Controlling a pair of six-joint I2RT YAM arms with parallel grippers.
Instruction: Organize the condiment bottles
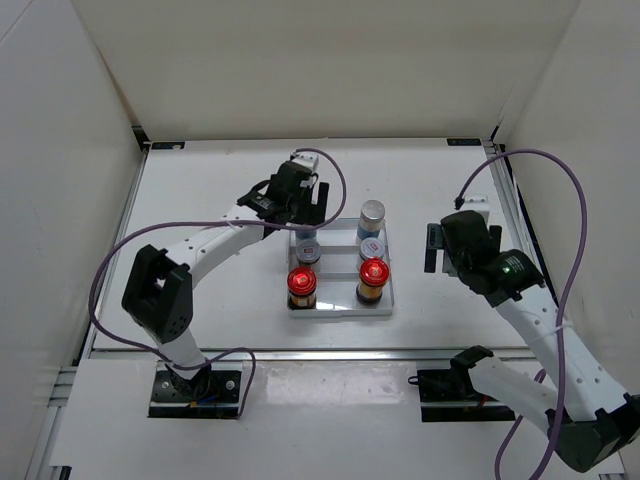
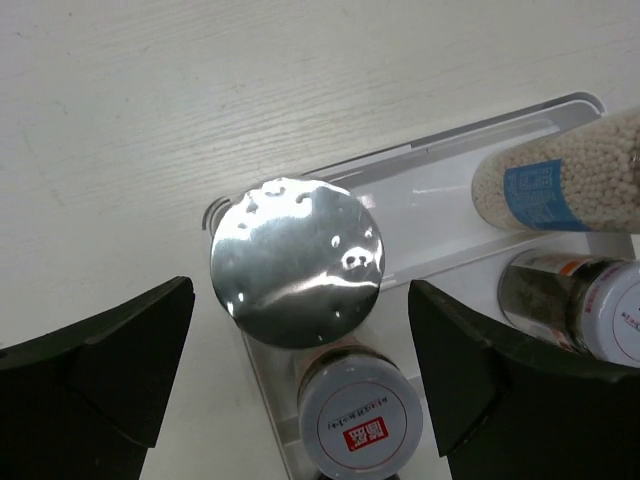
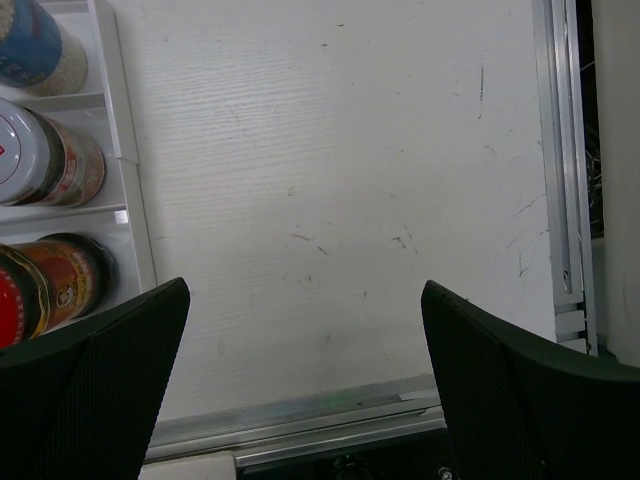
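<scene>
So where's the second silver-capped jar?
Left wrist view: the silver-capped jar stands in the tray's back-left corner, inside the open left gripper, behind a white-lidded jar.

Shiny dented silver cap [image 2: 296,262], matt table [image 2: 150,120]

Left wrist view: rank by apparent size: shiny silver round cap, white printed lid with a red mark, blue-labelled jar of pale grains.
1. shiny silver round cap, largest, though nearest the camera.
2. blue-labelled jar of pale grains, cropped by the frame.
3. white printed lid with a red mark, near-equal to the jar, so unsure.
</scene>
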